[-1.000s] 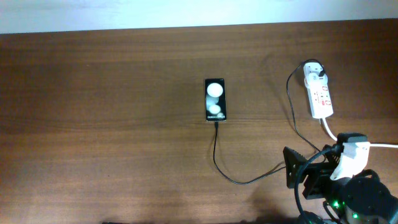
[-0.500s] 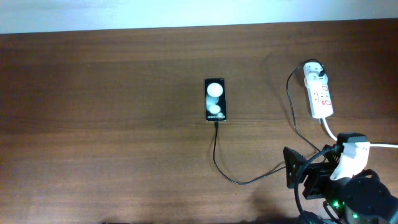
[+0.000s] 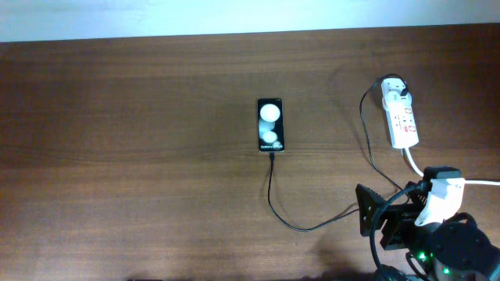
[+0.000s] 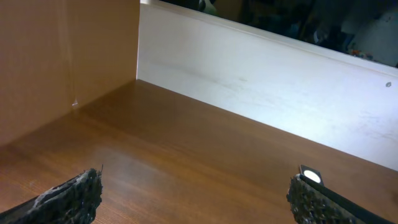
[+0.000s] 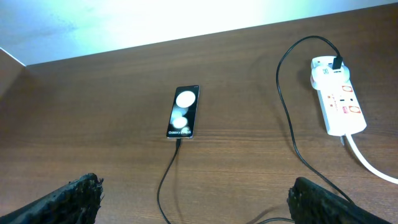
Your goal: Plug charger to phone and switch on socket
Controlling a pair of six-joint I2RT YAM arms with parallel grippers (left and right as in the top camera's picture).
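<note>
Two claws: left claw (image 4: 196, 186) and right claw (image 5: 196, 190) both apart, empty.
Phone (image 3: 270, 125): middle of counter (image 3: 141, 156), charger (image 3: 297, 225) tip at its near edge.
Socket (image 3: 401, 119): right side, plug in.
Risk: reaching for the switch may snag the charger and yank the tip out.

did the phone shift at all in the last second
No. In the overhead view the phone lies in the same spot, at the same gap from the socket, and the charger meets its near end as before.
</note>
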